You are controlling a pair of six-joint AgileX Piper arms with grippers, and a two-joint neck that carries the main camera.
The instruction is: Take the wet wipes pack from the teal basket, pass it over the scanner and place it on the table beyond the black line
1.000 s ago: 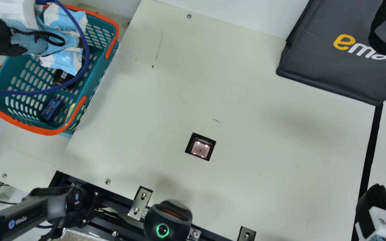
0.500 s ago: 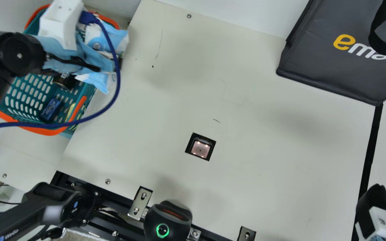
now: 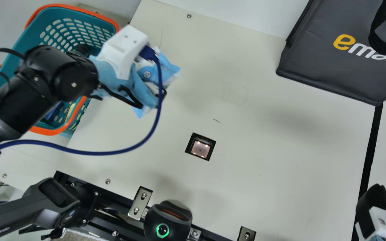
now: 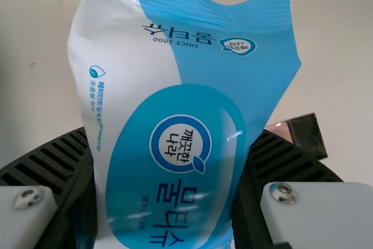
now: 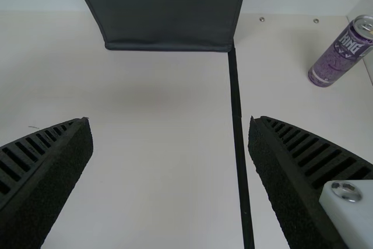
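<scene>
Cream table [image 3: 263,140] with a square scanner window [image 3: 200,148] set in it and a black line [image 3: 370,150] along one side; a grey shopping bag [image 3: 333,70], its black handle showing, stands at the line's far end; a purple drink can [image 5: 342,53] rests beyond the line. The teal basket [image 3: 20,55], orange-handled, holds a small blue box [image 3: 51,112], a yellow item [image 3: 70,112] and a dark object too hidden to name. The wet wipes pack [image 4: 175,144], pinched between the two fingers of the left gripper [image 3: 122,50], is over the table between basket and scanner window; its printed face is toward the wrist camera, its long axis running outward from the fingers, crimped end foremost. The right gripper [image 3: 375,201], fingers spread with nothing between them, is beside the line. Half a second ago the pack overlapped the basket's edge; the left arm has since carried it clear of the rim.
</scene>
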